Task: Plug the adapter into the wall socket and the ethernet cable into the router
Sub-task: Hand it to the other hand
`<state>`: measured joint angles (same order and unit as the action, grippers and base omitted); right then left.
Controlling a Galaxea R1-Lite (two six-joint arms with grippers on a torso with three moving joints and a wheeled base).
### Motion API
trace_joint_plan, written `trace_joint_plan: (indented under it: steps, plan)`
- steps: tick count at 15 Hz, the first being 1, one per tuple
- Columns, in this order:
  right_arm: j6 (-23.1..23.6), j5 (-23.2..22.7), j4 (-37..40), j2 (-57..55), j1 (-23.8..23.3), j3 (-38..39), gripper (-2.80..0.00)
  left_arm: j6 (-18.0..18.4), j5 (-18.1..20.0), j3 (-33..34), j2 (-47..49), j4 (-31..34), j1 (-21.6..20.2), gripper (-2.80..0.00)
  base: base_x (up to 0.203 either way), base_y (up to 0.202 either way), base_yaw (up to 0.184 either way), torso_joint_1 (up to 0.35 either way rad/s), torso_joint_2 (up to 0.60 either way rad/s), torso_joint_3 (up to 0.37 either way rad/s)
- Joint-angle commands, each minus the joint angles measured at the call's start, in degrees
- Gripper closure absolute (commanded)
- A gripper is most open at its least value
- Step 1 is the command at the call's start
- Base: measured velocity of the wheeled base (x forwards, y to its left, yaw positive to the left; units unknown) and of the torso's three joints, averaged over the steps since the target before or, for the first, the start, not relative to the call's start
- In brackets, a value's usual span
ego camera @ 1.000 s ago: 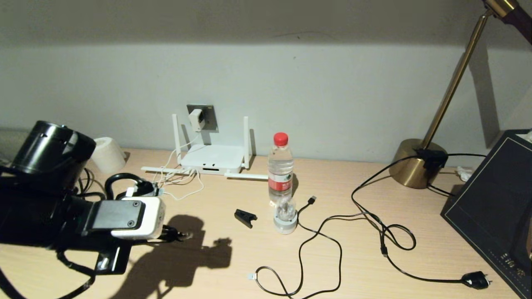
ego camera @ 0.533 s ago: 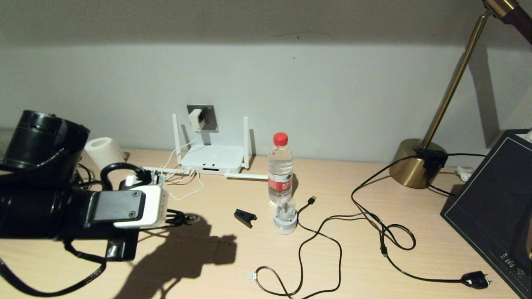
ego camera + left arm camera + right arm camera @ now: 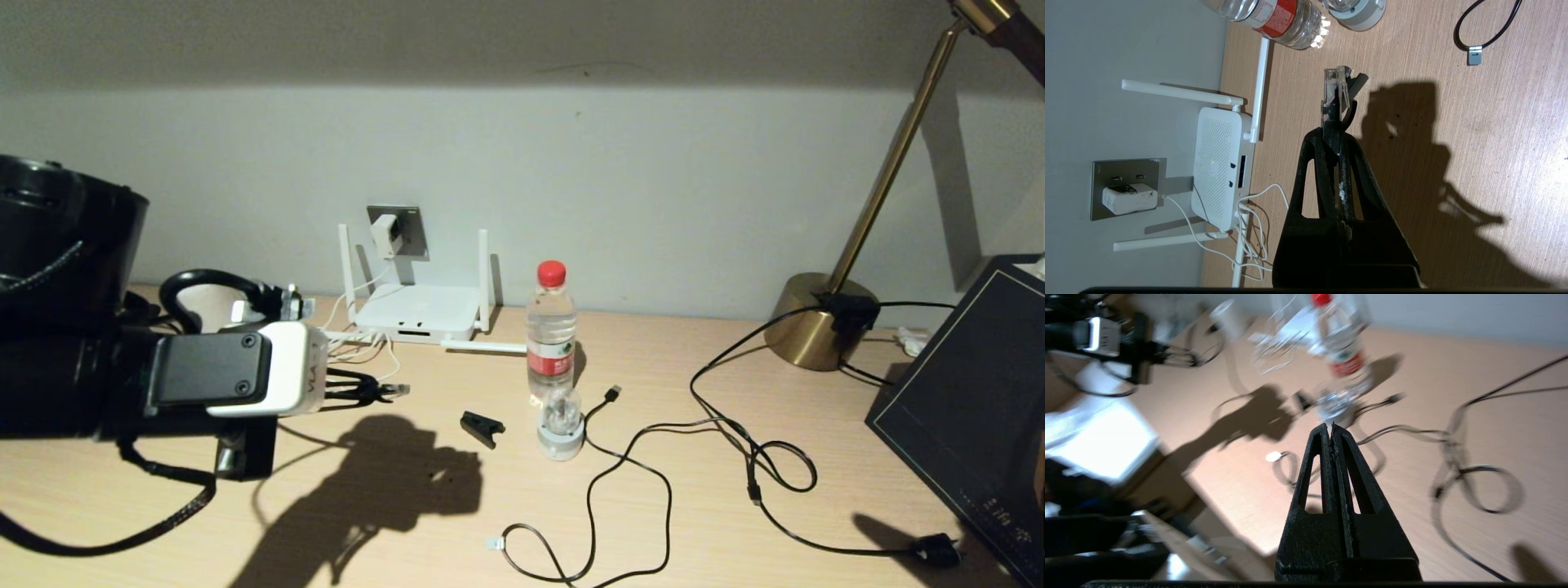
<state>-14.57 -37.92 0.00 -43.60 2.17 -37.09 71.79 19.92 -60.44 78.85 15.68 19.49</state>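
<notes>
The white router (image 3: 418, 313) lies flat against the wall with its antennas spread, ports facing the table. The white adapter (image 3: 384, 235) sits in the grey wall socket (image 3: 411, 231) above it, and its thin white cord runs down to the router. My left gripper (image 3: 375, 390) hovers left of and in front of the router, shut on the black boot of the ethernet cable (image 3: 397, 389). The left wrist view shows the clear plug (image 3: 1335, 87) sticking out past the gripper (image 3: 1333, 134), with the router (image 3: 1216, 175), adapter (image 3: 1128, 199) and socket (image 3: 1126, 169) off to one side. My right gripper (image 3: 1331, 426) is shut and empty.
A red-capped water bottle (image 3: 551, 331) stands right of the router, with a small grey-based object (image 3: 561, 429) before it. A black clip (image 3: 482, 427), a USB-type cable (image 3: 612, 394) and a black mains plug (image 3: 935, 551) lie on the table. A brass lamp base (image 3: 816, 318) and a dark box (image 3: 971, 408) stand at the right.
My left gripper has risen and moved forward toward the router, carrying the ethernet plug. A new shadow has fallen over the mains plug at the front right.
</notes>
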Motion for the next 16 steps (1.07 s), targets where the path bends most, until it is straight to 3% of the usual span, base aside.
trace_joint_plan:
  steps: [1,4,8,11,14,16]
  plan:
    - [-0.67,-2.83,-1.05,-18.10,4.73,-4.77,0.00,-0.24,0.12,-0.20,-0.28,-0.08,0.90,0.00,0.000,0.000,0.000,0.000,0.00,0.000]
    - [-5.57,-2.55,-7.81,-28.47,12.79,-8.52,0.00,-0.25,0.09,0.26,-0.30,-1.60,0.96,0.00,0.000,0.000,0.000,0.000,0.00,0.000]
    - [-13.79,7.78,-12.01,-34.80,30.64,-12.64,0.00,-1.80,-0.35,0.14,0.78,-4.03,3.20,0.00,0.000,0.000,0.000,0.000,0.00,0.000]
    - [-17.17,16.05,-12.55,-38.15,41.62,-16.20,0.00,-2.09,-1.02,-0.03,0.86,-4.51,3.36,0.00,0.000,0.000,0.000,0.000,0.00,0.000]
    - [-20.28,18.15,-13.01,-42.30,46.95,-20.51,0.00,-2.13,-1.02,-0.19,0.96,-4.59,4.63,0.00,0.000,0.000,0.000,0.000,0.00,0.000]
    - [-20.94,18.89,-17.96,-44.99,48.08,-20.97,0.00,-2.17,-1.10,-0.65,0.86,-5.43,5.80,0.00,0.000,0.000,0.000,0.000,0.00,0.000]
